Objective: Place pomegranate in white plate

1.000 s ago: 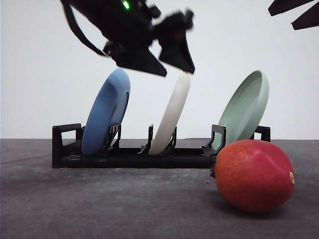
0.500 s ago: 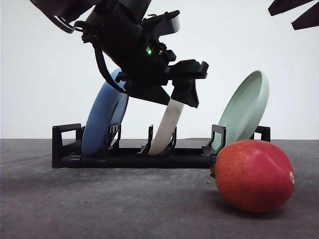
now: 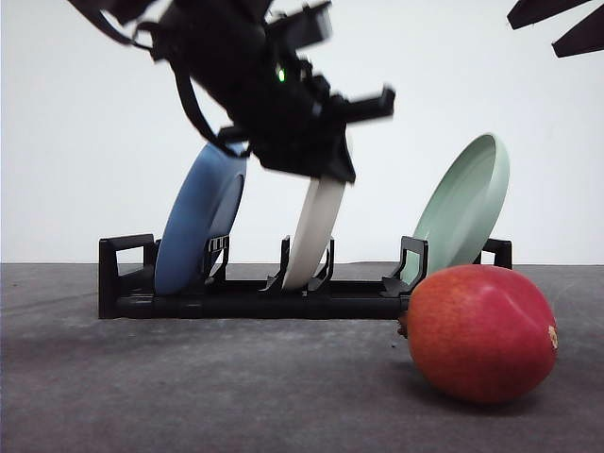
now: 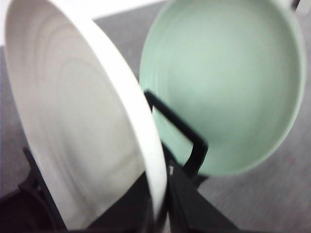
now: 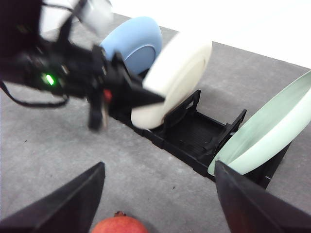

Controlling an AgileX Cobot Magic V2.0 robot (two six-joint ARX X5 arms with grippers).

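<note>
The white plate [image 3: 314, 231] stands on edge in the middle slot of a black rack [image 3: 255, 300]. My left gripper [image 3: 330, 170] has come down over the plate's top rim and is shut on it. In the left wrist view the rim of the white plate [image 4: 73, 121] runs between the fingers of the left gripper [image 4: 158, 196]. The red pomegranate [image 3: 481, 332] lies on the table in front of the rack's right end, untouched. High above it, my right gripper [image 3: 557, 24] is open, and the top of the pomegranate [image 5: 120, 225] shows below the right gripper [image 5: 159, 167].
A blue plate [image 3: 200, 222] leans in the rack's left slot and a pale green plate [image 3: 464, 206] in the right slot, with an empty gap between it and the white one. The grey table [image 3: 189, 387] spreads out in front of the rack.
My left gripper dropped from above the rack onto the white plate's top rim and closed there. The plate now stands slightly more upright. Pomegranate and right gripper have not moved.
</note>
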